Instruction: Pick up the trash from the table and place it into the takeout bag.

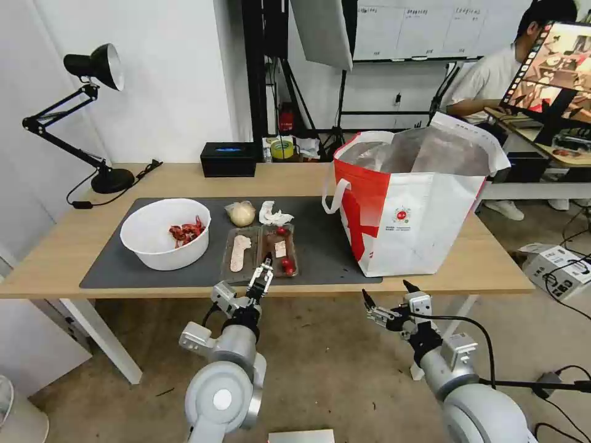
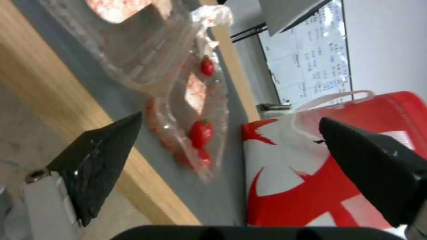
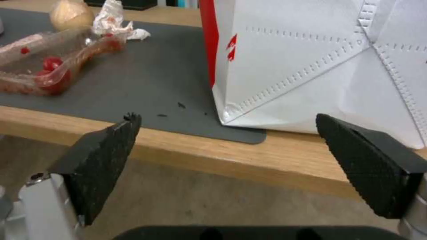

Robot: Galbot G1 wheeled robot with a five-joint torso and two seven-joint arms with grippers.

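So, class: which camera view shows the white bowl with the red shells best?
The head view: the white bowl sits whole on the dark mat, left of the clear tray, red shells visible inside. The left wrist view shows the tray and takeout bag instead; the right wrist view likewise shows tray, mat and bag.

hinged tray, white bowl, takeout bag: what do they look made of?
Hinged tray: thin clear plastic, glossy; the mat shows through it. White bowl: smooth, matte white, probably plastic or foam; can't tell which. Takeout bag: stitched fabric, likely non-woven, with a silvery foil-like lining.
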